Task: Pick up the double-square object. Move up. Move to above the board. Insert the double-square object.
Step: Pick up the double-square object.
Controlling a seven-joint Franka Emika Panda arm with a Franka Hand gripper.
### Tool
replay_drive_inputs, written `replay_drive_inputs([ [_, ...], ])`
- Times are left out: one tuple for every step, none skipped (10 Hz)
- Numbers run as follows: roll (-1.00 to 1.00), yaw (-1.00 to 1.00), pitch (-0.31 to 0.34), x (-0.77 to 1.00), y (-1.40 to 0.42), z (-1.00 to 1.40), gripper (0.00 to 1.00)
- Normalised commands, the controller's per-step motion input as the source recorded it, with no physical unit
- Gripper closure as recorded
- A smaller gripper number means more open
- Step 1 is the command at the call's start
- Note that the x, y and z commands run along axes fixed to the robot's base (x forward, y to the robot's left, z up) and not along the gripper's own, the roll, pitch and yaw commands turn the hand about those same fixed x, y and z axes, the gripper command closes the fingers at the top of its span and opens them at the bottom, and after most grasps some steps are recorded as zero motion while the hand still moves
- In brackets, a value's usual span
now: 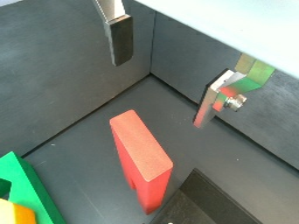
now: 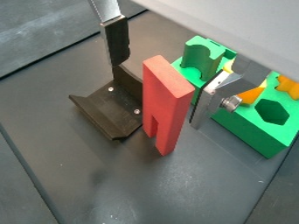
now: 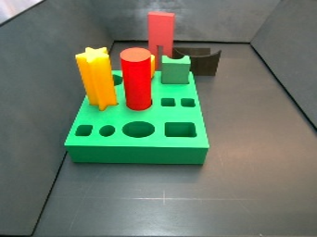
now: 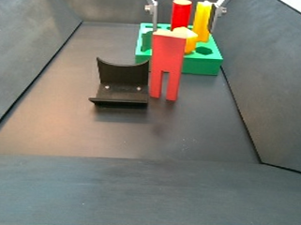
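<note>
The double-square object [image 4: 166,67] stood upright on the dark surface [image 4: 127,132], notch down, just beside the fixture [image 4: 119,83]. Behind it sat the board [image 3: 136,128], carrying a red cylinder [image 3: 136,78] and a yellow star prism [image 3: 95,79]. The end effector [image 2: 163,74] hung above the object, plates spread wide either side of it, gripping nothing; one finger [image 1: 121,39] was clear of the block.
</note>
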Motion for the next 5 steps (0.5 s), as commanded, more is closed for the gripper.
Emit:
replay_drive_inputs([
  [-0.02,0.00,-0.007,0.00,0.00,-0.03,0.00],
  [0.00,-0.19,0.000,0.49,-0.21,-0.23,0.00],
  [-0.04,-0.37,0.000,0.66,-0.31,-0.25,0.00],
  [-0.13,-0.60,-0.026,0.40,-0.21,-0.07,0.00],
  [-0.21,-0.67,-0.041,0.32,-0.14,0.00,0.00],
])
